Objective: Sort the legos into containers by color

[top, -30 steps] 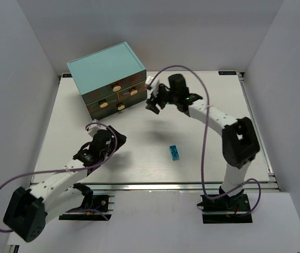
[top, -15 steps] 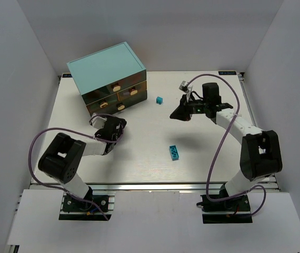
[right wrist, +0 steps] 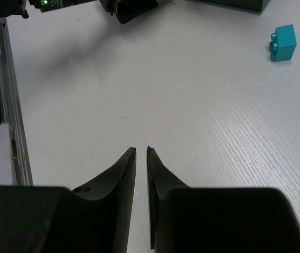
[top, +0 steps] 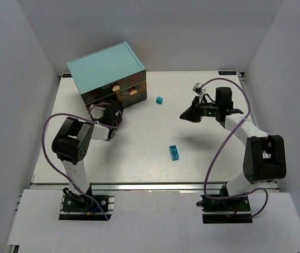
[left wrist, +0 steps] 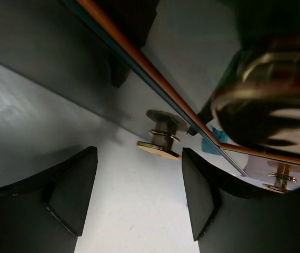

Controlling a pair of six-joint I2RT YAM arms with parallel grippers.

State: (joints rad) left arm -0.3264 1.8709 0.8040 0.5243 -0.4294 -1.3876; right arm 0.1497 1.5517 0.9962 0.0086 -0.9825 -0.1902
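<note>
From above, the teal cabinet (top: pixel 108 66) stands at the upper left of the white table (top: pixel 139 168), its brownish drawers (top: pixel 123 90) facing the lower right. The left gripper (top: pixel 108 109) is pressed up against the lower drawers, and its fingers cannot be made out here. A small brick (top: pixel 159 99), cyan, lies on the table just right of the cabinet's lower right corner. A long brick (top: pixel 173 152), also cyan, lies near the middle of the frame, well apart from both arms. The right gripper (top: pixel 188 114) hovers right of centre, pointing left, between the two bricks and touching neither.

In the left wrist view the left gripper (left wrist: pixel 139 152) stands wide, one finger (left wrist: pixel 73 190) at the lower left and the other at the lower right. A cream knob (left wrist: pixel 163 139) on a drawer front sits at centre, between the fingertips and just beyond them. Neither pad touches it. A second knob (left wrist: pixel 279 176) shows at the right edge. A cyan patch shows by the drawer edge right of centre, too small to identify.

In the right wrist view the right gripper (right wrist: pixel 141 150) is drawn narrow, its fingers (right wrist: pixel 123 174) leaving only a thin slit with nothing in it, above bare table (right wrist: pixel 87 105). The small brick (right wrist: pixel 283 43) lies at the upper right, well apart from the fingertips. A strip of the cabinet (right wrist: pixel 239 4) shows along the top edge.
</note>
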